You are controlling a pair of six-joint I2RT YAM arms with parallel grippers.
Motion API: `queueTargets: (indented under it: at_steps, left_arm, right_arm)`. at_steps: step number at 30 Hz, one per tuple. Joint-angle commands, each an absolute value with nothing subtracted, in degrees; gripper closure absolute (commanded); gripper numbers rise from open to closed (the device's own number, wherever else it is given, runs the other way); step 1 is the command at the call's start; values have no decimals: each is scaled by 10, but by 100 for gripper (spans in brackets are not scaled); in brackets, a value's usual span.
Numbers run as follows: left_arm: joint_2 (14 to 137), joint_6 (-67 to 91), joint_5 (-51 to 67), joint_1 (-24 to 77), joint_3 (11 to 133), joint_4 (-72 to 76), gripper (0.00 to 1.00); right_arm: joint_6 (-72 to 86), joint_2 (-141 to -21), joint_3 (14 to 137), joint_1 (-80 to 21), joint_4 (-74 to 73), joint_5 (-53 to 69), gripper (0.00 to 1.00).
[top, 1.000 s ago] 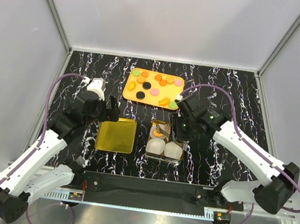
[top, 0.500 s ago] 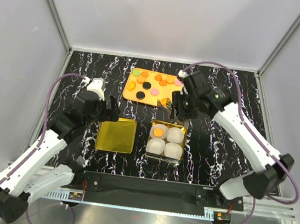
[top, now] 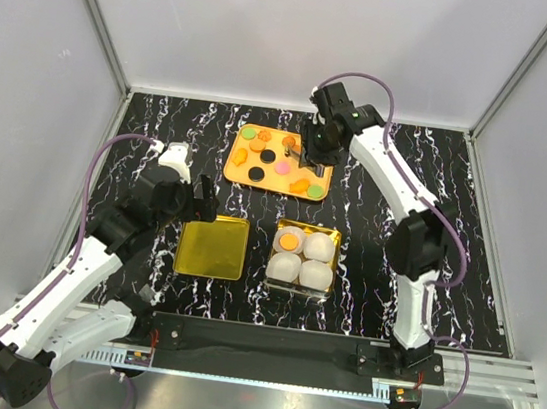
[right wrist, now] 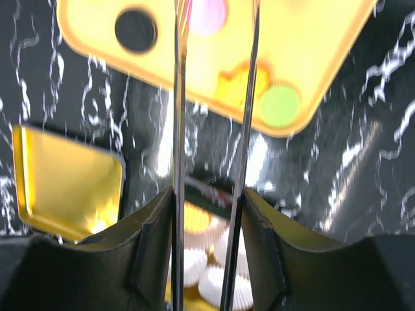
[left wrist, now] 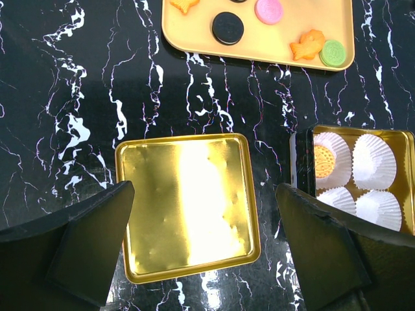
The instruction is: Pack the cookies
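The step in hand is judged to be the pick-up of a further cookie. The cookies [left wrist: 227, 27] lie on the orange tray [left wrist: 194, 35]. One orange cookie [left wrist: 322, 162] already sits in a paper cup of the box [left wrist: 363, 132]; the other three cups appear empty.

The right gripper [right wrist: 206, 197] is held over the tray, closed on a pair of tweezers [right wrist: 176, 97]. The blades stand apart, and their tips run out of the wrist view. The left gripper [left wrist: 204, 189] is spread wide, holding nothing, above the gold lid [left wrist: 188, 207].

For a clean pick:
1. The tweezers should be lowered over a single cookie set apart from its neighbours.
2. The blades should be brought to opposite edges.
3. Pressure should be applied gradually, so that the flat disc is not flipped.
4. The cookie should be lifted straight up before it is carried to an empty cup.
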State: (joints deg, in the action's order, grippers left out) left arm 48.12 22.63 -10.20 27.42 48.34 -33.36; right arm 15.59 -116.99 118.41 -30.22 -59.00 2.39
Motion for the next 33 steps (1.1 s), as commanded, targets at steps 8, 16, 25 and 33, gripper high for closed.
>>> queueTargets:
  at_steps: [8, 16, 25, 33]
  left_arm:
    - [475, 223, -105, 272, 490, -316, 1]
    - [474, 223, -104, 272, 490, -316, 1]
    - [472, 223, -104, 272, 488, -316, 1]
    - [472, 223, -102, 272, 488, -315, 1]
  right_arm:
    - [162, -1246, 1254, -301, -587, 50, 50]
    - [163, -1267, 1252, -325, -586, 36, 47]
    - [156, -1268, 1243, -331, -598, -1, 46]
    - [150, -1274, 1252, -332, -609, -10, 46]
